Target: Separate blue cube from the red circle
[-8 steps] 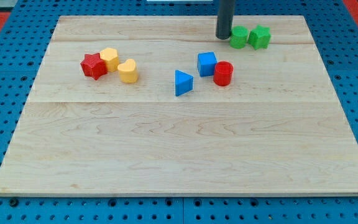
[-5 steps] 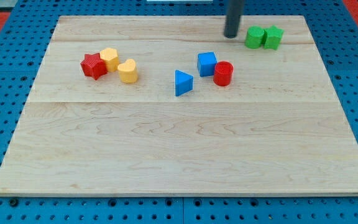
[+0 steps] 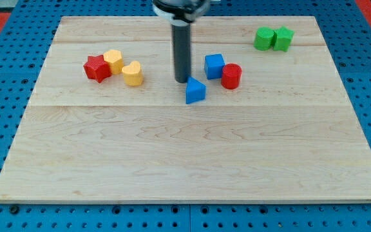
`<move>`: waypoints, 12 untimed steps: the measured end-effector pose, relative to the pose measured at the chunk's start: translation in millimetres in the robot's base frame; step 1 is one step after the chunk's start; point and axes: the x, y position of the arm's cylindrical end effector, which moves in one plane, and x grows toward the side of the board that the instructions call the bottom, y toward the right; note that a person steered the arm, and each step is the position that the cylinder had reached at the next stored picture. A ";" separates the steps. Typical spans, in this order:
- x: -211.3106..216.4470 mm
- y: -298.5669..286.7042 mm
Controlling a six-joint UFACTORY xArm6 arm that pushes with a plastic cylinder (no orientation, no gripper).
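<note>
The blue cube sits right of the board's centre, toward the view's top, touching or nearly touching the red circle at its lower right. My tip rests on the board left of the blue cube, with a clear gap between them. It stands just above and left of a blue triangle and appears to touch it.
Two green blocks sit side by side near the top right. A red star, a yellow hexagon and a yellow heart cluster at the left. The wooden board lies on a blue pegboard.
My tip has moved from the top right, beside the green blocks, down and left to the blue triangle. The triangle has shifted slightly right and down. The green blocks were earlier nudged to the right.
</note>
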 end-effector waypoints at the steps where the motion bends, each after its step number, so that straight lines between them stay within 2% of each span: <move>1: -1.7 41.4; 2: -21.2 51.0; 3: -66.7 26.9; 5: -79.4 -33.4; 7: -106.2 37.7; 8: -110.2 43.7; 10: -64.6 36.5; 11: -80.1 69.7; 12: -82.4 74.9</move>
